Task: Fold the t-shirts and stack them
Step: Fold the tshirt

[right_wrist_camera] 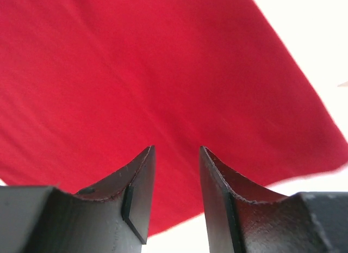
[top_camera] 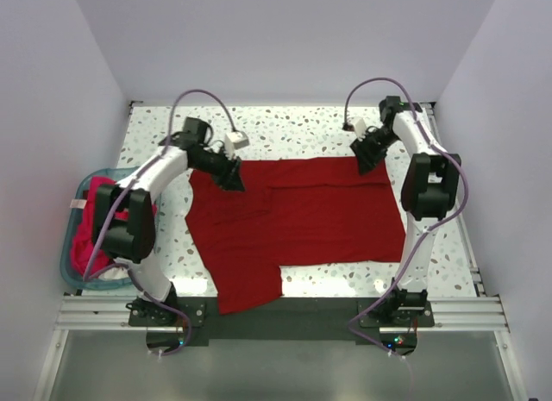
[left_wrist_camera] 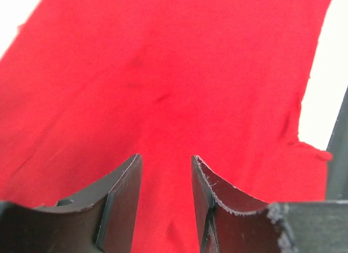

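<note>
While both arms reach to the far side of the speckled table [top_camera: 293, 129], each bends back down at the wrist toward a far corner of the crimson t-shirt [top_camera: 302, 216]. The left arm rises from its base, elbows out over the teal basket [top_camera: 67, 246], and angles its left gripper [top_camera: 233, 178] down and inward onto the shirt's far left corner. The right arm stands taller, with its forearm stretched far. Its wrist is turned inward, so the right gripper [top_camera: 366, 162] sits at the far right corner.

Both wrist views show the fingers parted, with a clear gap between them. Nothing is pinched, and red cloth lies just beyond the tips.

The shirt lies flat in the middle of the table, its long axis running left to right. A sleeve-like flap at its left end juts toward the near edge. Brighter pinkish-red t-shirts [top_camera: 86, 241] are bundled in the basket, left of the table.
</note>
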`<state>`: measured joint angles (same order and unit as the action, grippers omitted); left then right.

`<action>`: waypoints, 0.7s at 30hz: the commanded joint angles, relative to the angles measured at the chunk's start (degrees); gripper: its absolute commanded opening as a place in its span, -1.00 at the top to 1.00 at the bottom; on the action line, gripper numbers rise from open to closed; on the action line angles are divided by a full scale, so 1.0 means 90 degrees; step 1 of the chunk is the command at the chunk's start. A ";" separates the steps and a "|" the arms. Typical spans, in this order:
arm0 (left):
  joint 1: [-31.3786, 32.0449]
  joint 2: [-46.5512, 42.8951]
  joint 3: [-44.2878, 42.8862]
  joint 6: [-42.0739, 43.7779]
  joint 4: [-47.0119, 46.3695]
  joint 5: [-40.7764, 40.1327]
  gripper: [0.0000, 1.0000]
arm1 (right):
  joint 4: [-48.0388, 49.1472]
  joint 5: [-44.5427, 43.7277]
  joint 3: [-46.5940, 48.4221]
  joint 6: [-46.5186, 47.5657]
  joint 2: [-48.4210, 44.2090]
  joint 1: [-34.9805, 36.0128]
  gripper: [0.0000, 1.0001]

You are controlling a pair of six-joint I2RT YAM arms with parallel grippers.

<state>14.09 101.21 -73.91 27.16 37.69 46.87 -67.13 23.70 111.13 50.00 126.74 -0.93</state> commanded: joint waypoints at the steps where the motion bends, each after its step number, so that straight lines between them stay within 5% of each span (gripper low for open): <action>1: -0.0831 -0.0551 0.0056 0.0429 0.0655 -0.0071 0.07 | 0.0446 0.0676 -0.0199 -0.0739 -0.0732 0.0678 0.16; 8: -0.2247 -0.0815 0.0818 -0.0633 0.0296 -0.0569 0.12 | 0.2203 0.1301 -0.0940 -0.3121 -0.1006 0.2055 0.17; 21: -0.2288 -0.0758 0.2206 -0.1932 -0.0096 -0.0267 0.13 | 0.3836 0.1429 -0.1800 -0.6403 -0.0430 0.3160 0.18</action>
<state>-6.61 94.96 -54.59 14.37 39.75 41.54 -37.19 35.57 96.66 1.26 121.99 27.03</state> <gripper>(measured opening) 0.432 0.402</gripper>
